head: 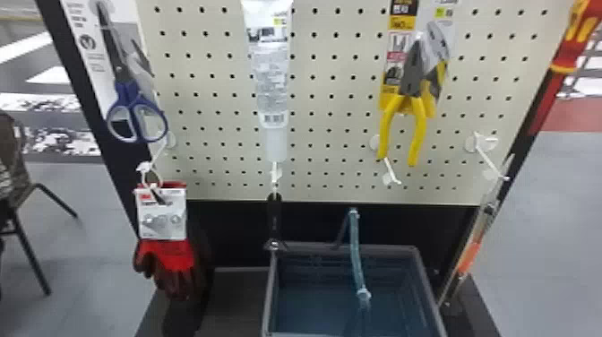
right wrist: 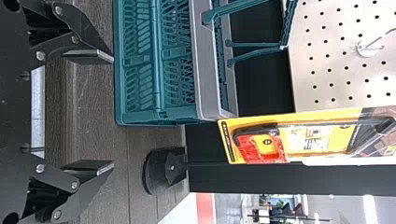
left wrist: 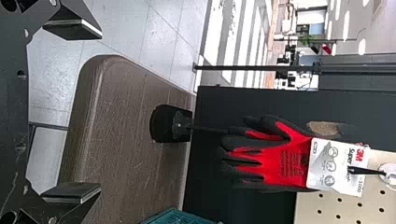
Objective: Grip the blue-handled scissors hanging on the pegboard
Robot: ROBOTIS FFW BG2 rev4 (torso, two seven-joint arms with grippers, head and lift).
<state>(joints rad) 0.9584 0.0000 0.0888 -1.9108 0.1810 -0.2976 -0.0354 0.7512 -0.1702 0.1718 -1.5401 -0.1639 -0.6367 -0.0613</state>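
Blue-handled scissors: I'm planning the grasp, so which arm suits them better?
Probably left: the scissors hang at the left edge of the pegboard, above the red gloves faced by the open left pincer.

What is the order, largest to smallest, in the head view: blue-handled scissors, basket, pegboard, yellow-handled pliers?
1. Pegboard
2. Basket
3. Blue-handled scissors and yellow-handled pliers: too alike in size to rank

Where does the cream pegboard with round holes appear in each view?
Head view: pegboard, upper centre, behind yellow-handled pliers.
Left wrist view: pegboard, cropped, behind white card of red-and-black gloves.
Right wrist view: pegboard, cropped, beside yellow package.
Shared landmark: black panel directly below it.
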